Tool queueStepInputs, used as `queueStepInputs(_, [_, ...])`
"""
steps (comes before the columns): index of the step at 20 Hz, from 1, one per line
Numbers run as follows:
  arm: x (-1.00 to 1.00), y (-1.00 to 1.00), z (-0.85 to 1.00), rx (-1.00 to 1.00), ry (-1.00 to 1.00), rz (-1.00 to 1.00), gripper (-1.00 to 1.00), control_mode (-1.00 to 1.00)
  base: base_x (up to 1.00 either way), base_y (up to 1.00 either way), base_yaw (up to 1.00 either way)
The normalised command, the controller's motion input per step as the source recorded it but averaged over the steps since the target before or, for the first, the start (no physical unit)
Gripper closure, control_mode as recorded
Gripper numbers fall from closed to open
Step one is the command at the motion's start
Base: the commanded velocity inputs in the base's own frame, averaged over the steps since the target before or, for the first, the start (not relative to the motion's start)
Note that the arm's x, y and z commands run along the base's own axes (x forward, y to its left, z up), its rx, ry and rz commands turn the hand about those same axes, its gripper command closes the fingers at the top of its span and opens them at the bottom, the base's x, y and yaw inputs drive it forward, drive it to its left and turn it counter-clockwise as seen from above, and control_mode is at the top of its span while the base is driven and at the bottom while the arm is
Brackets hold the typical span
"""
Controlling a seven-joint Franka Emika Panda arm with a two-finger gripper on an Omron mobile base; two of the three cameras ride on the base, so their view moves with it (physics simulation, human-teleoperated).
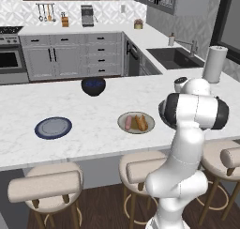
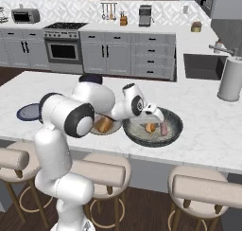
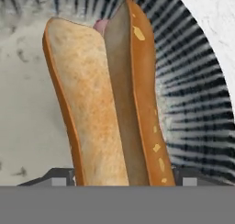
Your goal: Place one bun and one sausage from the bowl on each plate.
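The wide dark-rimmed bowl [image 2: 176, 126] sits near the counter's front edge, holding a bun [image 2: 150, 127] and a sausage [image 2: 164, 128]. My gripper [image 2: 156, 117] reaches down into it. In the hand view the gripper [image 3: 124, 178] is closed, one fingertip [image 3: 59, 177] on each side of a golden bun [image 3: 92, 103] lifted off the bowl's speckled floor [image 3: 23, 103]. A pink sausage tip [image 3: 101, 25] peeks out behind it. The beige plate [image 1: 123, 116] carries one sausage [image 1: 128, 123] and one bun [image 1: 141, 123]. The blue-rimmed plate [image 1: 53, 127] lies bare to the left.
A small dark blue bowl [image 1: 93, 86] stands at the counter's back. A paper towel roll [image 2: 231, 78] is at the right, beside the sink [image 1: 174, 57]. Stools [image 1: 47, 188] line the counter's front.
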Motion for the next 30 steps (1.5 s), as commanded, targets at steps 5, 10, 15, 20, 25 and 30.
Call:
queueStepInputs(5, [-0.89, 0.33, 1.0, 0.25, -0.07, -0.08, 1.0, -1.0, 0.0, 0.0, 0.0])
queueStepInputs(10, [-0.38, 0.71, 0.9, 0.29, 0.01, -0.04, 1.0, -1.0, 0.0, 0.0, 0.0])
queueStepInputs(15, [-0.16, 0.8, 0.07, 0.05, -0.06, 0.0, 1.0, -1.0, 0.0, 0.0, 0.0])
queueStepInputs(20, [0.0, 0.2, 0.0, 0.0, -0.02, 0.0, 1.0, 1.0, 0.15, 0.8, 0.0])
queueStepInputs(25, [0.0, 0.0, 0.0, 0.0, 0.0, 0.0, 1.0, 1.0, 0.46, 1.0, 0.0])
queueStepInputs(30, [0.0, 0.0, 0.0, 0.0, 0.0, 0.0, 1.0, 1.0, 0.54, 1.0, -0.04])
